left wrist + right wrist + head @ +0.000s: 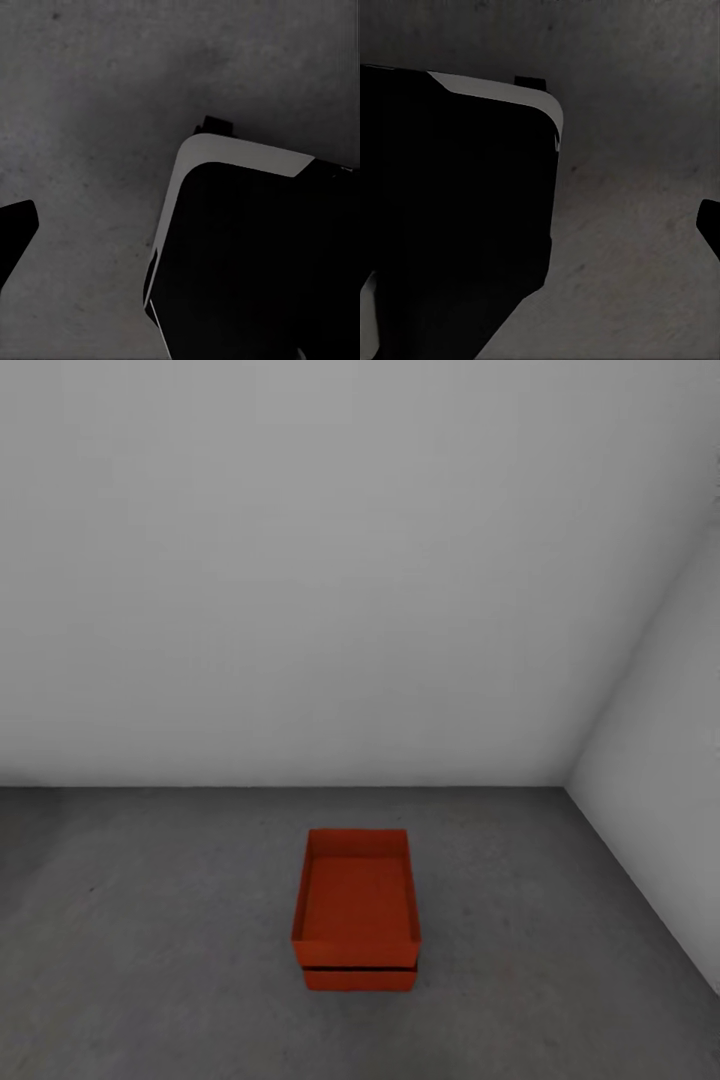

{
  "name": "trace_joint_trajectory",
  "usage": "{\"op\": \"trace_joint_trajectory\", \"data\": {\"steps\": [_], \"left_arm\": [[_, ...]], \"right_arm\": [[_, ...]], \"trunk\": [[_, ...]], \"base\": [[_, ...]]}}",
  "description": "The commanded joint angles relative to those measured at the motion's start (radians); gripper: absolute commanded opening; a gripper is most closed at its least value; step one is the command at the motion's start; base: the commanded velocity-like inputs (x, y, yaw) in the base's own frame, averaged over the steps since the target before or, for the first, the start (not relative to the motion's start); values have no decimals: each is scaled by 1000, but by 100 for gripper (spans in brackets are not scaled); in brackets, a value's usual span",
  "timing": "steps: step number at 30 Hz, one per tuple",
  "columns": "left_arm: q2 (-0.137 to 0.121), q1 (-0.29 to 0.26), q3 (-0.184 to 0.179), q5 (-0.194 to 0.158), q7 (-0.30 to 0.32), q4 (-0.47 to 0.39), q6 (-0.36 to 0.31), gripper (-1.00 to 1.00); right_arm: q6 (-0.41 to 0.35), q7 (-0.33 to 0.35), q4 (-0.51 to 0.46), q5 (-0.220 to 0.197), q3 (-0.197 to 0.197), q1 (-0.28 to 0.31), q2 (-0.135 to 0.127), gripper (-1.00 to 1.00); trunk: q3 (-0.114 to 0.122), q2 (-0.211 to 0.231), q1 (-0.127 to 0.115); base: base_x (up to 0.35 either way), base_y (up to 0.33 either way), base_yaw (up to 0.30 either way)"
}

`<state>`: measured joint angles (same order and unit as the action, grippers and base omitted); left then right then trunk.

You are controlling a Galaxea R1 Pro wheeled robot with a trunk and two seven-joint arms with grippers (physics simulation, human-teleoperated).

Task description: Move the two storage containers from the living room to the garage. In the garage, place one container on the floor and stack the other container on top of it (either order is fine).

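The two storage containers stand stacked on the dark grey concrete floor (150, 940) in the head view, a little ahead of me and near the middle. The upper orange-red container (356, 895) is open-topped and empty. Only the front edge of the lower container (358, 978) shows beneath it. Nothing touches the stack. In the left wrist view, one dark finger (15, 232) pokes in at the picture's edge over bare concrete. One dark finger (711, 225) shows likewise in the right wrist view. Nothing lies between the fingers of either gripper.
A plain white wall (300, 560) stands behind the stack and meets a second white wall (670, 810) in a corner at the right. Both wrist views look down on my black, white-rimmed base (255, 255) (450, 210) and the surrounding concrete.
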<state>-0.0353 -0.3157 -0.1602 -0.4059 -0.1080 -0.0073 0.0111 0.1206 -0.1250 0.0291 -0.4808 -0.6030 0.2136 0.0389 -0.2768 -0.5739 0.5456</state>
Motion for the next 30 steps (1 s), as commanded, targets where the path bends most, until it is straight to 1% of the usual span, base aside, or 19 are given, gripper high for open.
{"op": "trace_joint_trajectory", "data": {"steps": [1,30], "left_arm": [[0,0,-9,-8,-2,0,1,100],[0,0,-9,-8,-2,0,1,100]], "right_arm": [[5,-1,3,-9,-9,1,1,100],[6,-1,3,-9,-11,1,1,100]], "trunk": [[0,-1,0],[47,-1,0]], "base": [[0,0,-93],[0,0,-80]]}}
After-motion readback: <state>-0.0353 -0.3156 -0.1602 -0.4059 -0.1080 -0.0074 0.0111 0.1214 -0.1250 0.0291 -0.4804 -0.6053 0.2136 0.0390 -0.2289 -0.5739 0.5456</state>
